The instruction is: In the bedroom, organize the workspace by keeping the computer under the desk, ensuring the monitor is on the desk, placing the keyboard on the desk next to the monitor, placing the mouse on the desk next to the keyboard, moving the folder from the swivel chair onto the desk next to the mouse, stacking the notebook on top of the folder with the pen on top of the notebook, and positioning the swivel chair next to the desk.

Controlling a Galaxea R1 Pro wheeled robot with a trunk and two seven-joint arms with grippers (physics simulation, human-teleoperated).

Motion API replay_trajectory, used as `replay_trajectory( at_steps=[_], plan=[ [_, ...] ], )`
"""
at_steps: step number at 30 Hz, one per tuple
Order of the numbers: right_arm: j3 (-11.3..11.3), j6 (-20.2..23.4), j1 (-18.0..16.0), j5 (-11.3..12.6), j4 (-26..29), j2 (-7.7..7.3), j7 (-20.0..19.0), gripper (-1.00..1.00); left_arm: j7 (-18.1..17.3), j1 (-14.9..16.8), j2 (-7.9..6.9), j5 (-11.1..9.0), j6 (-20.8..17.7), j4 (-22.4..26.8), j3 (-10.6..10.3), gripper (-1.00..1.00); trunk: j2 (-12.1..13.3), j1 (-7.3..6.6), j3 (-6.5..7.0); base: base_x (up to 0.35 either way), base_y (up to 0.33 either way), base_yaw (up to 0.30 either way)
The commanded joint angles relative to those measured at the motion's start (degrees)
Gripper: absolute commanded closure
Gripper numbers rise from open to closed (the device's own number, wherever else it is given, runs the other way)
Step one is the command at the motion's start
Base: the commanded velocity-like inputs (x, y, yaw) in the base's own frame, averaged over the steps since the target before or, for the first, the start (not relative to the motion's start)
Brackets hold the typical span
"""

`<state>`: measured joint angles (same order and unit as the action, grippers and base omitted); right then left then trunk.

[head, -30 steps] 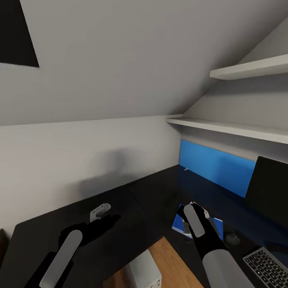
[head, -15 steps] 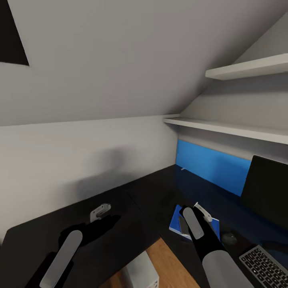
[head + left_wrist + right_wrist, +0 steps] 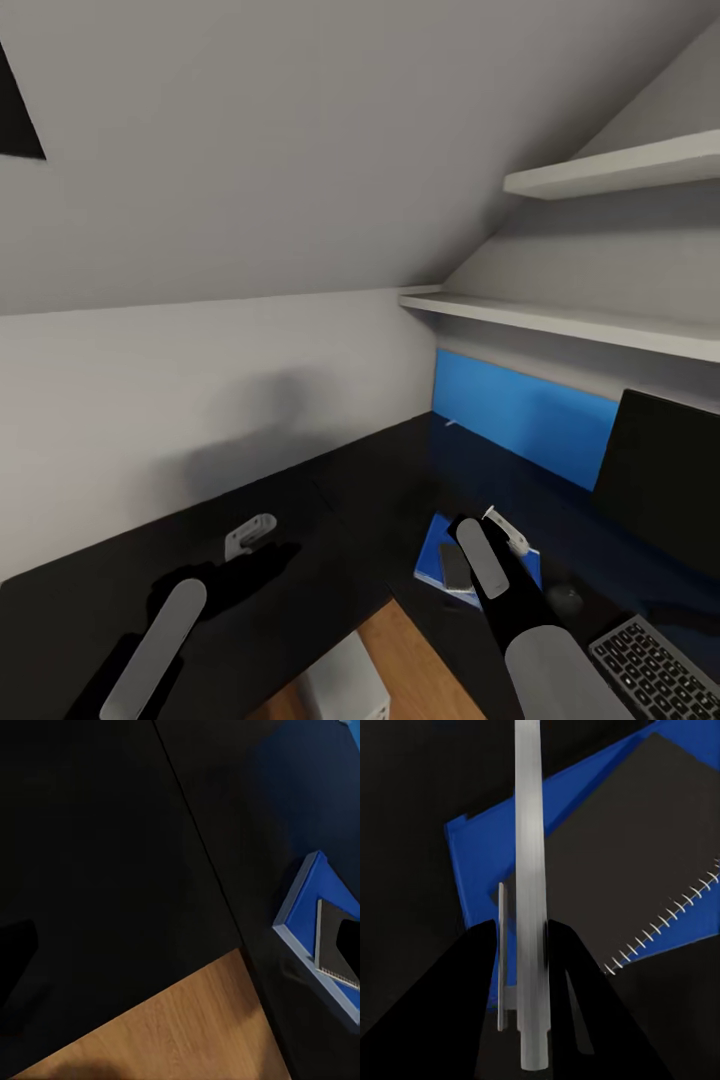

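L to R, head view: L gripper [image 3: 250, 533] hovers low over the bare L wing of the desk [image 3: 330, 520], nothing near it; can't tell how its jaws stand, too small and dark. Below the desk edge, the computer [image 3: 345, 685] sits on the wood floor [image 3: 420, 665] under/beside the desk corner.

Mid: folder [image 3: 432, 558] lies flat on the desk, notebook [image 3: 456, 566] already on top of it, spiral edge visible in R wrist view [image 3: 660, 934]. R gripper [image 3: 529, 945] is above the stack, jaws narrow, clamped on the pen [image 3: 529, 870], which points out over notebook and folder.

R side: mouse [image 3: 565, 598] just beside the folder, keyboard [image 3: 655, 670] near the mouse, monitor [image 3: 660, 480] upright at the back. Chair not seen.

Step, imo: pen placement on notebook, one of the last steps.

Risks:
- pen is round and long; if let go from height or tilted it prob rolls off the notebook onto folder or desk.
- pen tip sits past the notebook's edge in R wrist view, so release w/o re-centring may leave it half off.
- pushing down w/ jaws could shove the notebook askew on the folder.

Containers: none in view. Two wall shelves [image 3: 600, 175] upper R, nothing seen on them.
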<state>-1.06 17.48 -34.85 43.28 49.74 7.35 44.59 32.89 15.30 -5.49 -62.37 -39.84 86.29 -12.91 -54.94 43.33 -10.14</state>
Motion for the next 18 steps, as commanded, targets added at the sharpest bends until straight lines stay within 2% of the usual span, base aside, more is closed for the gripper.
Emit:
replay_trajectory(
  at_steps=[1,9,13,14,18],
  plan=[
    [-0.1,0.3,0.0,0.2,0.1,0.03,0.2,1.00,0.6,0.0,-0.06,-0.6,0.0,0.1,-0.1,-1.00,-0.1,0.03,-0.09,0.160,-0.169,-0.002],
    [-0.1,0.3,0.0,0.2,0.1,0.03,0.2,1.00,0.6,-0.2,0.23,-0.9,0.0,-0.1,0.5,-1.00,-0.1,0.03,-0.09,0.067,-0.071,-0.001],
    [-0.1,0.3,0.0,0.2,0.1,0.03,0.2,1.00,0.4,-0.2,0.48,-1.3,-0.2,0.1,1.8,-1.00,-0.1,0.03,-0.09,0.013,-0.014,0.000],
    [-0.1,0.3,0.0,0.2,0.1,0.03,0.2,1.00,0.1,-0.2,0.62,-1.5,-0.3,0.3,3.0,-1.00,-0.5,0.25,-0.27,0.004,-0.004,0.000],
    [-0.1,0.3,0.0,0.2,0.1,0.05,0.3,1.00,-0.1,-0.2,0.64,-1.6,-0.5,0.4,3.5,-1.00,-2.1,1.13,-0.99,0.002,-0.002,0.000]
  ],
)
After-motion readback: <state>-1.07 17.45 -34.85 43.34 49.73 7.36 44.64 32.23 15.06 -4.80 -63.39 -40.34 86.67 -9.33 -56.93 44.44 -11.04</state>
